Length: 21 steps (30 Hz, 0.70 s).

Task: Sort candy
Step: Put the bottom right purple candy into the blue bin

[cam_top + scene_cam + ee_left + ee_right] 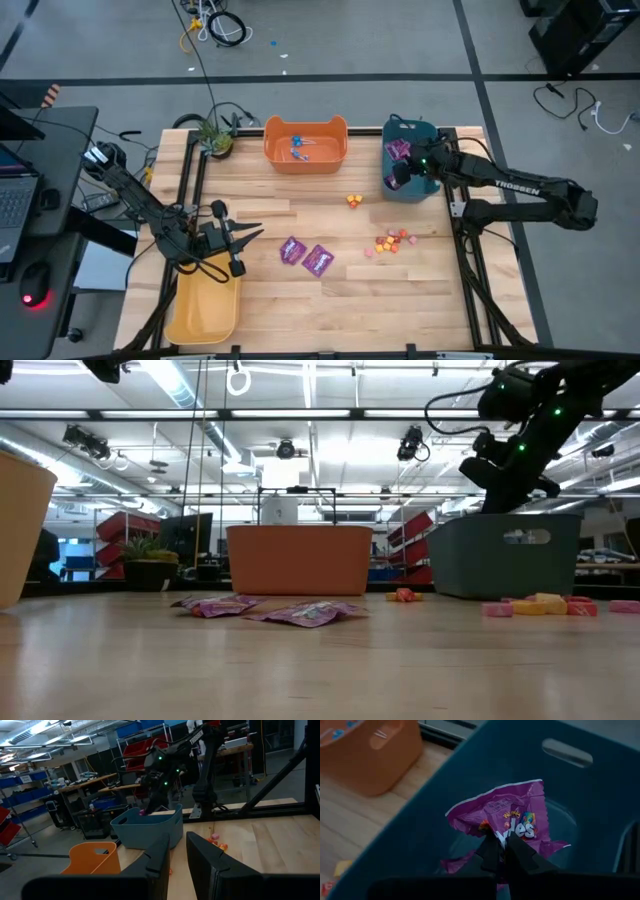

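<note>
A shiny purple flat candy packet is hanging inside the deep teal plastic bin, pinched by the right gripper, whose fingers are clamped together on its lower edge; more purple wrapping is lying on the bin floor beneath. Two further purple packets are lying on the wooden table, with small orange and pink pieces scattered nearby. The orange plastic bin is holding blue-wrapped lollipops, which only the overhead and right wrist views are showing. The left gripper is hovering beside the yellow plastic bin, fingers slightly apart, holding nothing.
</note>
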Motion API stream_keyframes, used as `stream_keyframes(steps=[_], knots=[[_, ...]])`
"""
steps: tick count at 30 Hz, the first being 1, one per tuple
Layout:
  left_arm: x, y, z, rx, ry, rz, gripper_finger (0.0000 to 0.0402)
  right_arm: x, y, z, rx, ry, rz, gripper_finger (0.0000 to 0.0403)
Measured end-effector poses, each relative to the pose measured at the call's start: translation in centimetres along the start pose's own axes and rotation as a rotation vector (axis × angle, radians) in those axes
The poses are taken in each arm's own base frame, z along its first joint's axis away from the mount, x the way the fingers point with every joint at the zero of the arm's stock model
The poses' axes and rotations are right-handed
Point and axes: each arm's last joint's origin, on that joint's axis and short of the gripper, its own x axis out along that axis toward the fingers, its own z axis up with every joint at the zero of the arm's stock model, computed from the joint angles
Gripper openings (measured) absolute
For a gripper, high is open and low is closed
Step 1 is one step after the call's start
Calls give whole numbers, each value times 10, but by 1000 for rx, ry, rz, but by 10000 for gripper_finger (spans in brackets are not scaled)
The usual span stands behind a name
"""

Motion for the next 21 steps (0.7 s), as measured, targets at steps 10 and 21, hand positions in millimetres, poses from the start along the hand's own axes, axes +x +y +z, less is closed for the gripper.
stream_keyframes(steps=[10, 21], knots=[[0, 0, 0, 0, 0, 0, 67, 14, -22, 7, 79, 77, -11, 11], [0, 0, 0, 0, 0, 0, 67, 45, -36, 12, 81, 138, -90, 11]])
